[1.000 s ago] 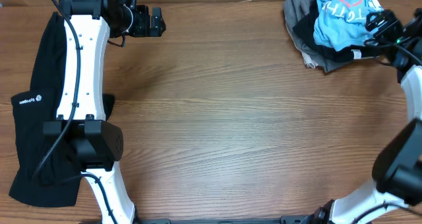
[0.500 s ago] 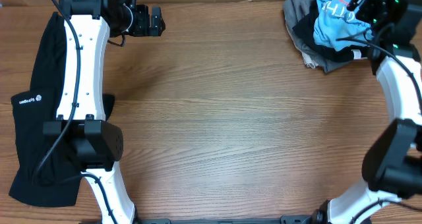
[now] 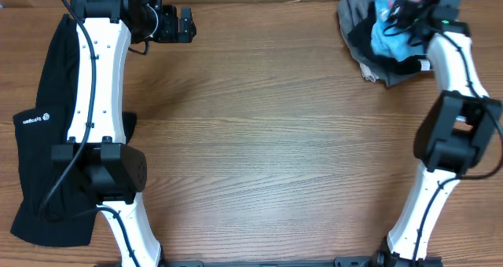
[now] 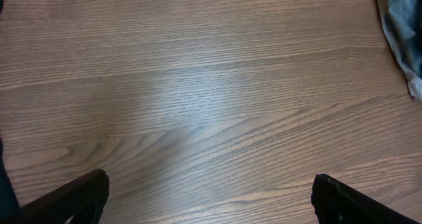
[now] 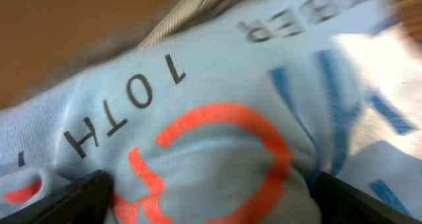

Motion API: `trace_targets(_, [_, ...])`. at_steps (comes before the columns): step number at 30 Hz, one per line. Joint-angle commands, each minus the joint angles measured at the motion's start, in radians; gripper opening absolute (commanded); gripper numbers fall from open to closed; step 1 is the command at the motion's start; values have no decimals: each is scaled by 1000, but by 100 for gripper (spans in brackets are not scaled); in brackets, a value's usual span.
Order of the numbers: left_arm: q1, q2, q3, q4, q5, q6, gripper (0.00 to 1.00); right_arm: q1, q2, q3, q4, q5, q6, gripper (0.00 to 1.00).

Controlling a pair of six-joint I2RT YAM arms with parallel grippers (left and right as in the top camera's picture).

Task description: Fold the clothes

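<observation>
arms (image 3: 98,71): white shells, black joints, black cables | left hand (image 3: 189,25): black

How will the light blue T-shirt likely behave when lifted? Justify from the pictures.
Probably floppy: the light blue T-shirt lies crumpled, so it should sag. Likely light, as it looks like thin fabric. It may drag the black garment bunched against it in the pile.

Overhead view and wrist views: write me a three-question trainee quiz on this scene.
1. True or false: the left gripper hangs open over bare table.
2. Which arm does the black garment lie under in the overhead view?
3. The right gripper faces: A) light blue T-shirt B) black garment C) bare wood.
Key: 1 true; 2 left; 3 A.
</observation>
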Motion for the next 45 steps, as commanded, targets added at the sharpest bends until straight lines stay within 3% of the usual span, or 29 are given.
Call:
trace_targets(1, [0,-19,15,1,-6,16,100,82,76,28,-39,46,-25,100])
trace_targets(8, [0,-19,15,0,-14,19,100,102,203,28,-97,45,2,100])
trace_targets(15, [-1,-19,15,0,-29,19,100,59,188,105,-191,16,2,100])
trace_targets(26, [-1,-19,15,-10,-29,19,100,12,88,881,-678,-22,-2,100])
trace_targets(31, [-1,-19,15,-10,-29,19,100,25,-36,1062,-813,-52,-1,100])
trace_targets(40, [-1,-19,15,-10,-29,19,100,106,-244,1094,-1042,-188,2,100])
trace_targets(45, [-1,-19,15,-10,-29,19,100,141,-275,1094,-1183,-294,2,100])
